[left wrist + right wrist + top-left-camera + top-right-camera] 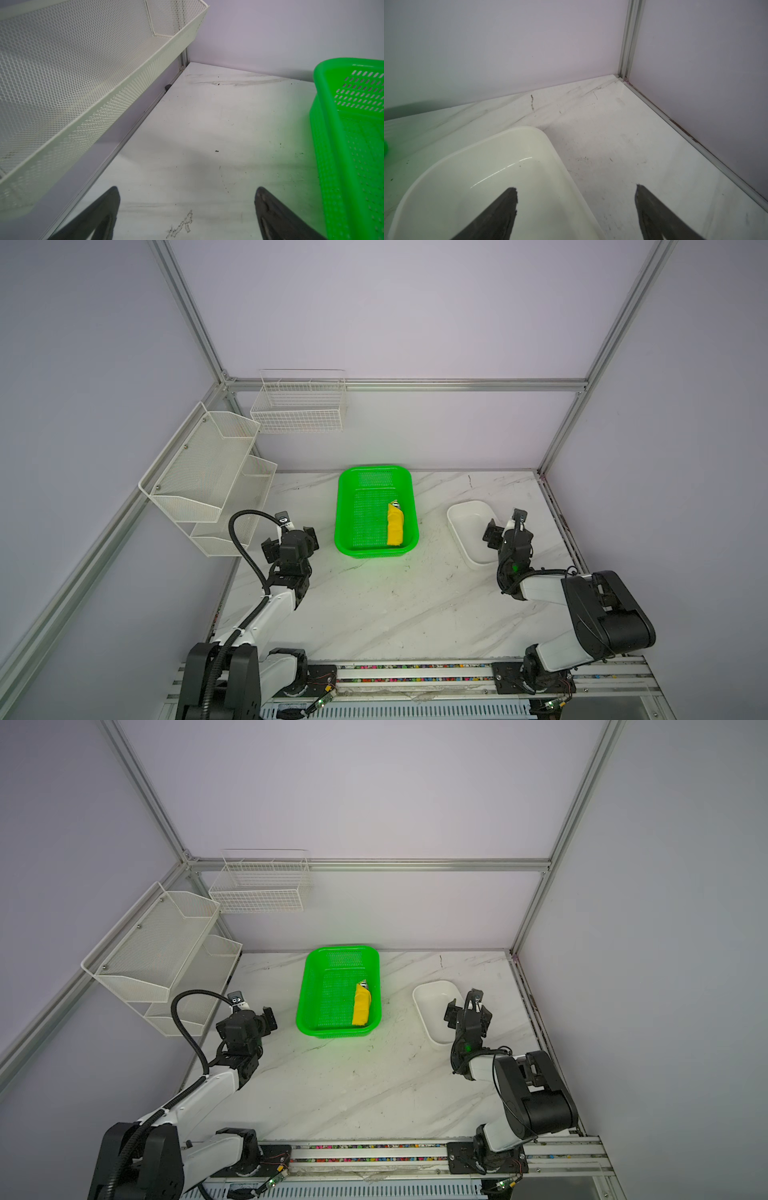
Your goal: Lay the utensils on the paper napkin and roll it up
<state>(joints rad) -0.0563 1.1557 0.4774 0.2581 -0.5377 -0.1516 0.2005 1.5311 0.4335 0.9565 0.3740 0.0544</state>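
The yellow paper napkin (395, 529) (360, 1009) lies rolled up along the right inner wall of the green basket (345, 506) (305, 986) (324, 124). A shiny tip of the utensils (395, 503) (363, 984) pokes out of the roll's far end; the rest is hidden inside. To the left of the basket, my left gripper (291, 537) (249, 1019) (187, 190) hangs open over bare table, holding nothing. My right gripper (509, 531) (467, 1011) (575, 188) is open and empty above the right edge of the white tray (461, 522) (424, 1002) (488, 166).
A white mesh shelf (199, 472) (83, 83) hangs on the left wall close beside the left arm. A wire basket (299, 406) hangs on the back wall. Aluminium frame rails border the marble table (395, 605) on the left, back and right.
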